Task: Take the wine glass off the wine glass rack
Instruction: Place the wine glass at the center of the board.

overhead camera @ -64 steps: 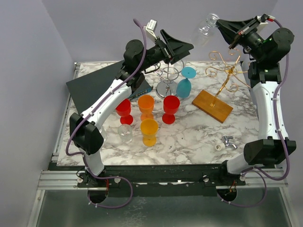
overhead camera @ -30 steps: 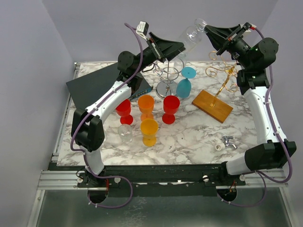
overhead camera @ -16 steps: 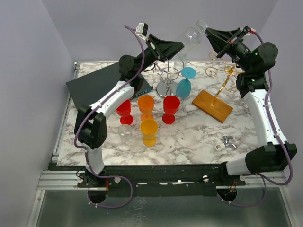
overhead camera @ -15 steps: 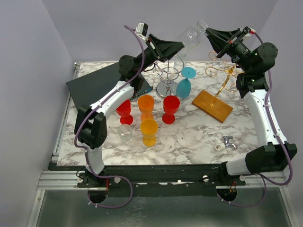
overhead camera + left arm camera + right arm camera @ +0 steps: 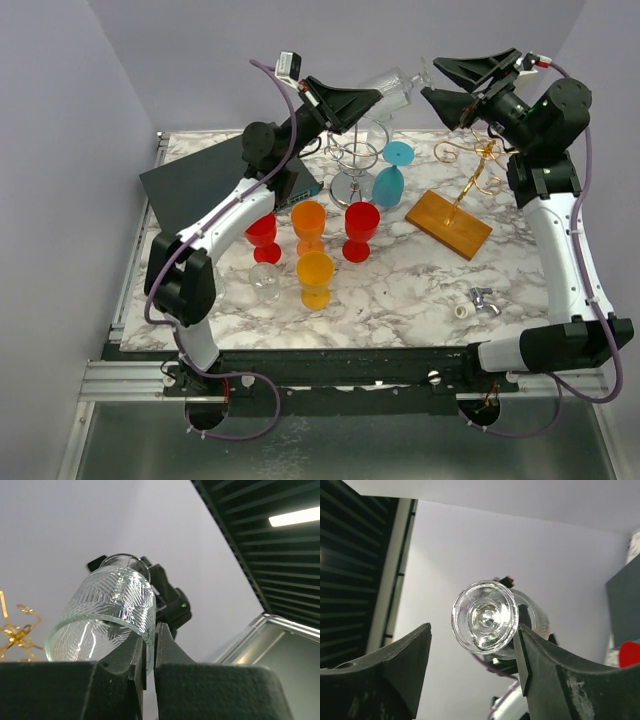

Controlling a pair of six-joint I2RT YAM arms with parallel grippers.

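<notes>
While the left claw (image 5: 150, 641) is clamped together on the rim of the wine glass (image 5: 102, 612), one finger inside the bowl and one outside, the glass hangs high in the air above the back of the counter (image 5: 400, 290). It lies almost on its side, with the patterned clear bowl toward the left arm and the round foot pointing at the right claw (image 5: 432, 80). That claw stands wide apart, its two fingers on either side of the foot. From the right wrist view the foot sits close to one finger, but I cannot tell whether they touch.

The wine glass rack (image 5: 478, 165), a gold wire tree on a wooden base (image 5: 448, 224), stands on the right rear of the counter, below the glass and well apart from it.

Just left of the rack a blue glass (image 5: 390, 178) leans beside a silver wire stand (image 5: 355, 165). Nearer the front stand two red glasses (image 5: 361, 228), two orange glasses (image 5: 315, 275) and a small clear glass (image 5: 265, 281), grouped close together. A dark board (image 5: 195, 182) lies at the left rear
</notes>
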